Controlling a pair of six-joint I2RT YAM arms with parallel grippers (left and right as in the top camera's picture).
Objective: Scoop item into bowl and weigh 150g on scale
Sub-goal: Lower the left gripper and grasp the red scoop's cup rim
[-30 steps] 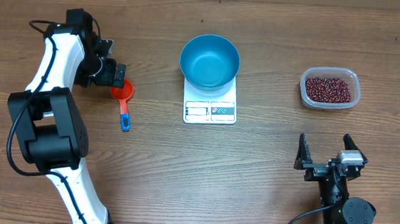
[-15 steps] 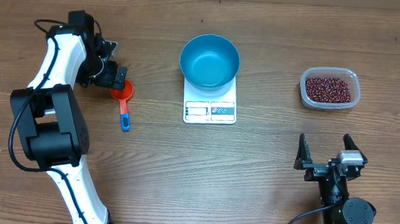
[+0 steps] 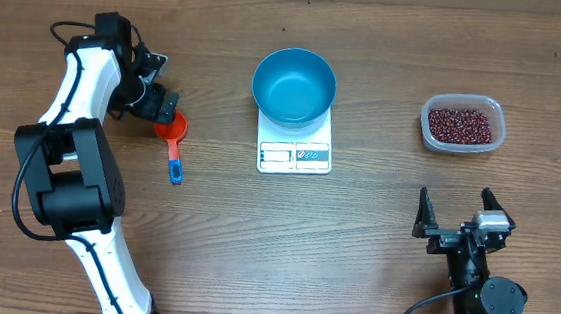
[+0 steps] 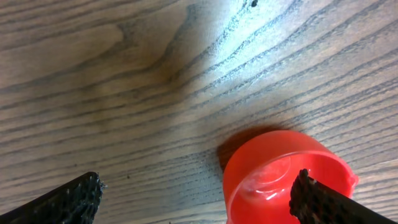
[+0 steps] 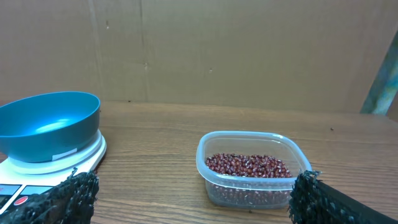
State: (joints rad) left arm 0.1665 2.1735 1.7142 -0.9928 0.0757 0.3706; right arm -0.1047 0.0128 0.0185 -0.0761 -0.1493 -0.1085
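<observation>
Overhead, the blue bowl point(image 3: 294, 86) was seen empty and already set on the white scale point(image 3: 295, 154), so only that placing was judged done. The red beans point(image 3: 458, 124) all lay in the clear tub point(image 3: 498, 141) at the far right, well apart from the bowl. The red scoop point(image 3: 173, 134) lay ungrasped on the tabletop point(image 3: 352, 263) at the left, with the left tool point(image 3: 162, 85) spread wide just above its cup. The right tool point(image 3: 456, 213) was held released at the near right, gripping nothing. Grasping, scooping and weighing were judged left. The left wrist and overhead views showed the cup empty; only the right wrist view showed the tub's fill from the side; the scoop's handle was shown overhead alone.
</observation>
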